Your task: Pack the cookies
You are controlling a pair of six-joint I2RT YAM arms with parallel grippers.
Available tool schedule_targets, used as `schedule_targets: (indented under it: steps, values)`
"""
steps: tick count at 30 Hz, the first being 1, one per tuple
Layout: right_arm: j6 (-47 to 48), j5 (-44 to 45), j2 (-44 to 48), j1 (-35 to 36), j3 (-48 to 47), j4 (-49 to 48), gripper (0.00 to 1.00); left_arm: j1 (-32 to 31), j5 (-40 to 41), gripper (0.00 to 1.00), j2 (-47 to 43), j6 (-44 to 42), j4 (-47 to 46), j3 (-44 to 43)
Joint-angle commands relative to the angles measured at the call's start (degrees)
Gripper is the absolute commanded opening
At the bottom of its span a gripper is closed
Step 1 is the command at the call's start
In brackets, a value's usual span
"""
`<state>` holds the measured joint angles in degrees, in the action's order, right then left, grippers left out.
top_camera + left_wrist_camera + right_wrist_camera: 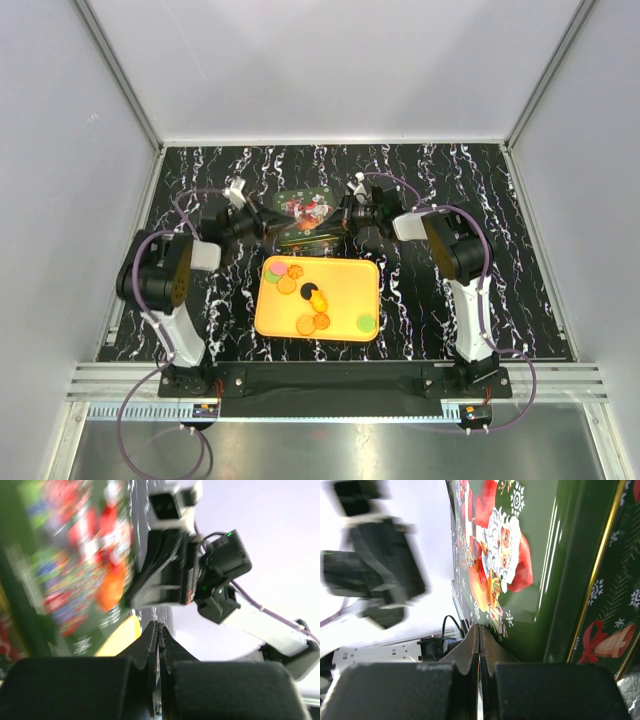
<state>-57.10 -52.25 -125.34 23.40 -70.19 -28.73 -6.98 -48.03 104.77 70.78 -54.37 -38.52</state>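
Observation:
Several cookies lie on an orange tray (350,285): orange discs (305,325), a black one (308,290), a green one (367,323) and a pink-green one (273,270). Behind the tray stands a green Christmas tin with a Santa lid (305,212), which also shows in the right wrist view (515,545) and, blurred, in the left wrist view (75,555). My left gripper (264,222) (158,625) is shut at the tin's left end. My right gripper (344,216) (479,626) is shut at the lid's right edge. Nothing shows between either pair of jaws.
The black marbled table (470,180) is walled by grey panels on three sides. The tin's green base with gold trim (600,580) is beside my right fingers. The right arm's wrist (200,575) is across the tin from my left gripper.

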Motion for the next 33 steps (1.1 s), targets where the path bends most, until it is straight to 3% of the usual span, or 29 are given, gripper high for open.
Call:
schedule_targets:
  steps: [1, 5, 7, 8, 9, 11, 13, 14, 22, 26, 33]
  values:
    - [-1.68, -1.45, -0.35, -0.37, -1.09, -4.04, 0.00, 0.04, 5.04, 0.06, -9.49, -17.66, 22.78, -6.55]
    - [-0.65, -0.41, 2.37, -0.46, -1.96, -2.57, 0.00, -0.05, 10.66, 0.16, -14.58, -24.79, 39.14, -12.09]
    - [5.38, 2.14, 6.93, -0.46, -2.58, 4.88, 0.01, -0.14, 13.47, 0.29, -18.26, -27.53, 47.75, -14.90]
    - [7.68, 5.37, 10.60, -0.46, -3.62, 8.13, 0.10, -0.31, 16.53, 0.44, -19.68, -30.24, 53.00, -15.70]
    - [9.79, 7.06, 12.47, -0.46, -3.98, 13.56, 0.19, -0.40, 18.22, 0.50, -21.43, -31.57, 55.75, -16.49]
    - [15.16, 12.31, 17.90, -0.72, -5.38, 18.77, 0.49, -0.57, 23.21, 0.70, -25.83, -35.08, 63.98, -19.74]
    - [17.97, 15.41, 21.52, -0.90, -5.74, 23.97, 0.66, -0.93, 26.22, 0.80, -29.95, -37.11, 68.32, -21.41]
    - [18.51, 17.77, 24.85, -1.42, -5.74, 24.85, 0.99, -1.27, 28.93, 0.99, -31.19, -38.51, 72.00, -22.72]
    - [25.10, 32.72, 39.01, -2.13, -3.04, 39.88, 1.00, -1.98, 37.74, 0.99, -44.11, -46.78, 82.84, -21.69]
    - [26.34, 43.69, 47.88, -2.13, 2.33, 42.43, 1.00, -1.98, 36.71, 0.99, -48.60, -47.76, 83.11, -19.31]
    - [28.80, 50.84, 54.06, -2.13, 6.82, 47.36, 1.00, -2.07, 34.50, 0.99, -51.59, -48.46, 81.97, -15.97]
